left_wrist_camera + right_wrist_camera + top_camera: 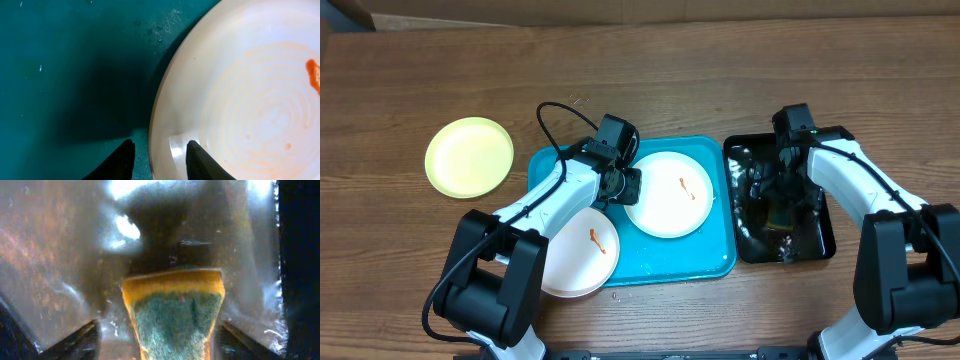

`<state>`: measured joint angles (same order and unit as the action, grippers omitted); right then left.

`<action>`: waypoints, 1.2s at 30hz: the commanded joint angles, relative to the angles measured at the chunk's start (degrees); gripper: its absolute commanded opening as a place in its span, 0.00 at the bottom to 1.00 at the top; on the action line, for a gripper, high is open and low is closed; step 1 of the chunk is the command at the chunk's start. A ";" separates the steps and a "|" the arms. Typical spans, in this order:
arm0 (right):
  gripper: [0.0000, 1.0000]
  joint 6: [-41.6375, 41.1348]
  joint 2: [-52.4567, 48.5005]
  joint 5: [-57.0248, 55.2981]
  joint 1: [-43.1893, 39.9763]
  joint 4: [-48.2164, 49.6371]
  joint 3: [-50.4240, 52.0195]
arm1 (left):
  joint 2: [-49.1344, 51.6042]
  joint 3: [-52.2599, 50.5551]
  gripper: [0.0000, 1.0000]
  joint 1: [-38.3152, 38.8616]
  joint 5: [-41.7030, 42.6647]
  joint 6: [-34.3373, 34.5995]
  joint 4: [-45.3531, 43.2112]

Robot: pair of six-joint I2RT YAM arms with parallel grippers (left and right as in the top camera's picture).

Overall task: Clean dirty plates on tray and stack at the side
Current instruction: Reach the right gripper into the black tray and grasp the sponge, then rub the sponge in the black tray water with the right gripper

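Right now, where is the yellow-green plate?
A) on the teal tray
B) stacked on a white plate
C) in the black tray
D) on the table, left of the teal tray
D: the yellow-green plate lies on the table, left of the teal tray and not touching it.

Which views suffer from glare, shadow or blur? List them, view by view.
Overhead: evenly lit and sharp, with only soft shadows. Left wrist: a heavy dark shadow covers the teal tray beside the white plate, whose rim shows a sheen. Right wrist: bright glare patches on the shiny black tray, and the sponge looks soft, out of focus.
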<state>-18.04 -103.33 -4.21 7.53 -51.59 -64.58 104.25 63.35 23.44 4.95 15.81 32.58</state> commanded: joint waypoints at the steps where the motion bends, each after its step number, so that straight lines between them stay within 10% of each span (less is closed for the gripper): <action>1: 0.48 0.24 1.53 -0.61 -0.26 1.01 2.62 | -0.42 -0.31 0.36 0.26 0.63 -1.49 0.13; 3: 0.04 0.26 1.53 -0.61 -0.26 1.40 3.67 | -0.42 -0.31 0.36 0.26 0.63 -1.49 0.11; 4: 0.04 0.26 1.53 -0.63 -0.26 1.38 3.67 | -0.42 -0.31 0.36 0.26 0.63 -1.49 0.11; 5: 0.10 0.31 1.53 -0.68 -0.26 1.46 3.67 | -0.42 -0.31 0.36 0.26 0.63 -1.49 0.11; 7: 0.69 0.33 1.53 -1.20 -0.33 2.43 3.65 | -0.42 -0.31 0.37 0.26 0.63 -1.46 0.11; 12: 0.74 0.31 1.53 -2.95 -0.59 7.69 3.65 | -0.42 -0.31 0.36 0.26 0.63 -1.49 0.11; 14: 0.67 0.26 1.53 -3.28 -0.59 9.35 3.65 | -0.42 -0.31 0.37 0.26 0.63 -1.49 0.15; 19: 0.06 0.26 1.53 -3.28 -0.59 10.69 3.65 | -0.42 -0.31 0.38 0.26 0.61 -1.49 0.15; 22: 0.77 0.22 1.53 -3.26 -0.59 11.78 3.63 | -0.42 -0.31 0.38 0.24 0.61 -1.49 0.07; 36: 0.73 0.26 1.57 0.02 -0.59 -1.27 0.76 | -0.42 -0.31 0.31 0.20 -2.91 -1.42 -0.76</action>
<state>-17.69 -103.22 -4.64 7.16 -53.49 -61.98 104.25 63.35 23.44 4.43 15.66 32.29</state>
